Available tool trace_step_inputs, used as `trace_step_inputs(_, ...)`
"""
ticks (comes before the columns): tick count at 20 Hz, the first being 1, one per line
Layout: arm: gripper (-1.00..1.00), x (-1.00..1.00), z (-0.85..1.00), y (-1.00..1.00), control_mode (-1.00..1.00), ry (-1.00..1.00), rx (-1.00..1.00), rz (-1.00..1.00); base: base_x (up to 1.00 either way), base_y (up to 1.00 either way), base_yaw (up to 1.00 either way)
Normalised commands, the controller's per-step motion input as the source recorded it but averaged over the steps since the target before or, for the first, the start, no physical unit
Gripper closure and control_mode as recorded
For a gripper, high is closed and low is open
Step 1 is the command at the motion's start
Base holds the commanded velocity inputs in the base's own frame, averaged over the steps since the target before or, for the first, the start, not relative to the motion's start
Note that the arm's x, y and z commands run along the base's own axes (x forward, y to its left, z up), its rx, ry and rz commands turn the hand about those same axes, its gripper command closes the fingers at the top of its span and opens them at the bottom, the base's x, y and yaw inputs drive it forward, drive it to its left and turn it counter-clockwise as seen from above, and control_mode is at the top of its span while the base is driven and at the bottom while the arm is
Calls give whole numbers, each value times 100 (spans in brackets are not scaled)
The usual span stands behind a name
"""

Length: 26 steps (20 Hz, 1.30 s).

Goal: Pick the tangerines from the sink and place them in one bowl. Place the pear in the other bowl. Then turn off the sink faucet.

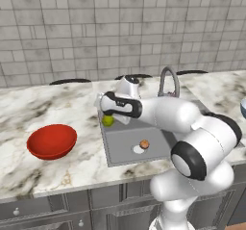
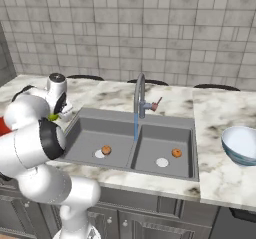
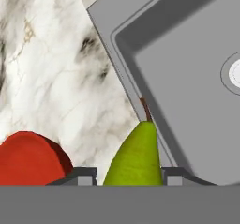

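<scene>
My gripper [image 1: 109, 117] is shut on the yellow-green pear [image 1: 108, 121] and holds it above the left rim of the sink [image 1: 121, 146]. In the hand view the pear [image 3: 137, 153] stands stem-up between the fingers, over the sink's edge [image 3: 126, 78]. The red bowl [image 1: 52, 141] sits on the counter to the left and shows at the hand view's corner [image 3: 28, 160]. One tangerine [image 2: 106, 149] lies by the left basin's drain, another [image 2: 176, 153] in the right basin. The pale bowl [image 2: 242, 145] stands on the right counter. Water runs from the faucet [image 2: 140, 95].
Marble counter [image 1: 29, 108] spreads to the left of the sink, with a tiled wall behind. The faucet's small red-tipped handle [image 2: 156, 103] sticks out to the right. My own white arm [image 1: 192, 128] spans the sink's right part in the left base view.
</scene>
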Motion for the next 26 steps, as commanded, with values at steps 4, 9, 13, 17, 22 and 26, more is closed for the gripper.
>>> trace_step_inputs(4,100,0,0,65,-100,0,2,-6,0,0,0)
trace_step_inputs(9,100,0,0,64,-100,0,3,-4,0,0,0)
trace_step_inputs(13,100,-1,2,56,-100,0,6,0,0,0,0)
trace_step_inputs(17,100,0,0,58,-100,0,3,0,0,0,0)
trace_step_inputs(22,100,0,-1,52,-100,0,1,-3,0,0,0)
trace_step_inputs(26,100,0,-24,46,-100,5,0,-4,0,0,0)
